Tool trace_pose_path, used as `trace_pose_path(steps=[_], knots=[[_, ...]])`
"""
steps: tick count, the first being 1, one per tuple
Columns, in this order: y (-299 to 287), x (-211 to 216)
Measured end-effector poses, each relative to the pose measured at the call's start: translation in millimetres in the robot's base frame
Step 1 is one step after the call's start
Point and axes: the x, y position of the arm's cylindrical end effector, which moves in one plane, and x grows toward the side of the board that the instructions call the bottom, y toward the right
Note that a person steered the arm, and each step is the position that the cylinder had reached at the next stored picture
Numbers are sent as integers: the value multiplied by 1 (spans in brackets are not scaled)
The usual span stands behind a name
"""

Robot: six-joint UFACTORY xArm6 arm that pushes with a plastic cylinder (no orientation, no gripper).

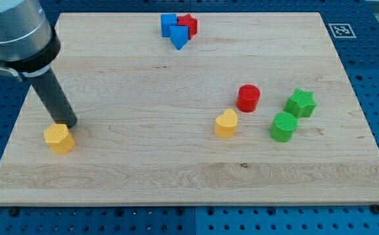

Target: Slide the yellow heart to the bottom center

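Observation:
The yellow heart (226,123) lies on the wooden board (176,176), right of the middle, just below and left of a red cylinder (247,98). My tip (70,124) is far off at the view's left. It touches or nearly touches the upper right edge of a yellow hexagonal block (59,138). The dark rod slants up from the tip to the arm's grey body at the top left corner.
A green cylinder (283,126) and a green star (300,103) sit right of the heart. A blue cube (169,25), a red block (188,24) and a blue triangular block (180,37) cluster at the top centre.

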Motion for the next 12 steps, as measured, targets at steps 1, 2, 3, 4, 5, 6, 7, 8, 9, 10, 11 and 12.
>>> trace_pose_path(steps=[1, 2, 3, 4, 5, 6, 7, 8, 9, 10, 11, 12], knots=[[-5, 11], [-5, 28], [-5, 46], [11, 39], [69, 11], [127, -16], [191, -34], [233, -34], [245, -26], [275, -26], [301, -14], [298, 12]])
